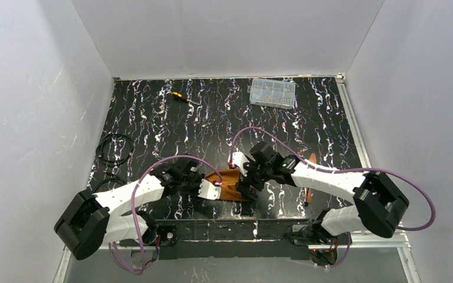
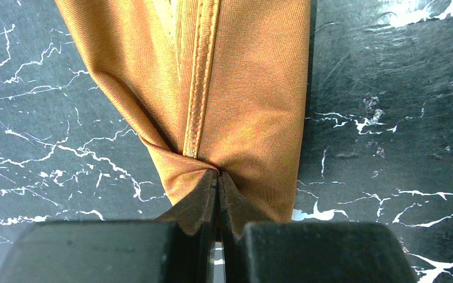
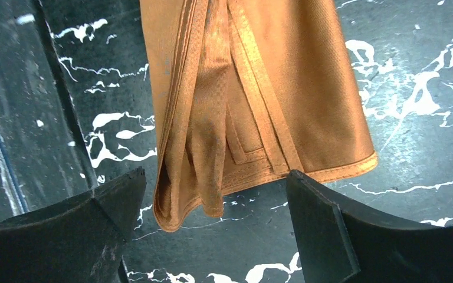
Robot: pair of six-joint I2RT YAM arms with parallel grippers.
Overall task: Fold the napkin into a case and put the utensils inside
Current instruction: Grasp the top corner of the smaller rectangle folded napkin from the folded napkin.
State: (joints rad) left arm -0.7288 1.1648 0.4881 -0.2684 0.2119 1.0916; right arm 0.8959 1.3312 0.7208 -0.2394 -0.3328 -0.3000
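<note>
The rust-orange napkin lies folded into a narrow layered strip near the table's front, between my two grippers. My left gripper is shut on one end of it; in the left wrist view the fingertips pinch the bunched cloth beside a stitched hem. My right gripper is open at the other end; in the right wrist view the layered end of the cloth lies just ahead of and between the spread fingers, not touching them. A slim copper utensil lies to the right, partly hidden by the right arm.
A clear plastic compartment box stands at the back right. A yellow-and-black screwdriver lies at the back, left of centre. A coiled black cable lies at the left edge. White walls enclose the black marbled table.
</note>
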